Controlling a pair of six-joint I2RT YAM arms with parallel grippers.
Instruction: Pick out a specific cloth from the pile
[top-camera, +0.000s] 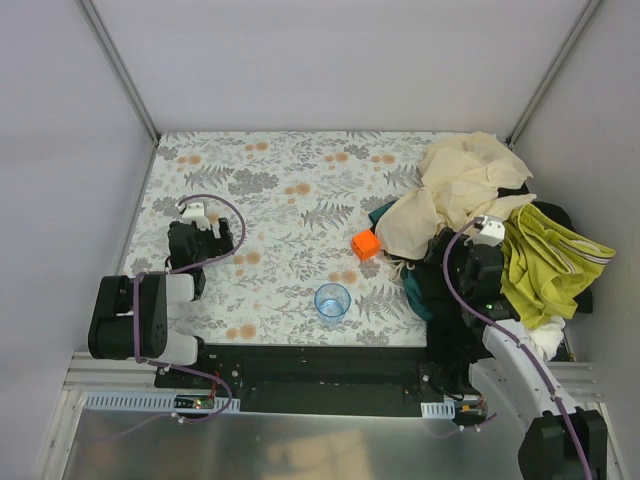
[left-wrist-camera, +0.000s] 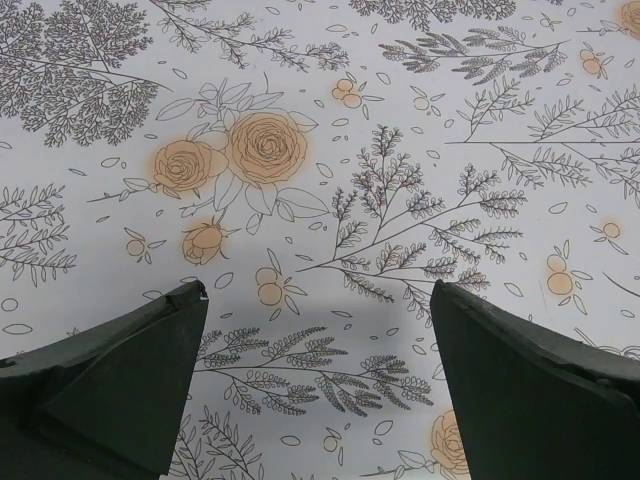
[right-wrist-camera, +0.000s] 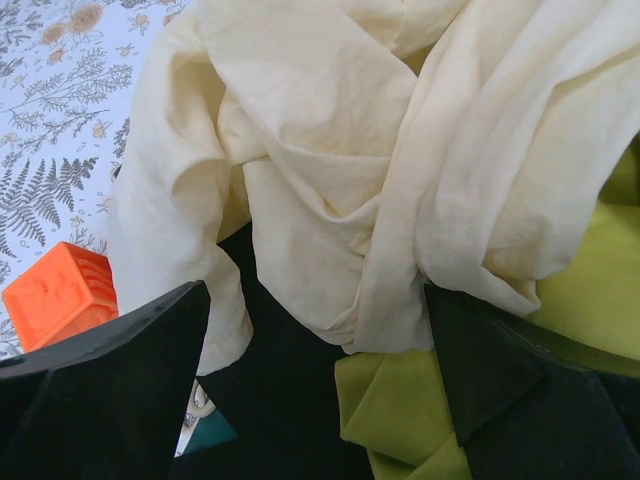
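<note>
Right claw (right-wrist-camera: 315, 292) spread over one pile (top-camera: 458, 190); left claw (left-wrist-camera: 320, 287) spread; one olive-yellow cloth (top-camera: 540, 265)

One olive-yellow striped-band cloth (top-camera: 545, 265). One heap of cream, black, teal garments (top-camera: 455, 195). One orange cube (top-camera: 366, 243). One clear blue plastic cup (top-camera: 332, 301).
</note>
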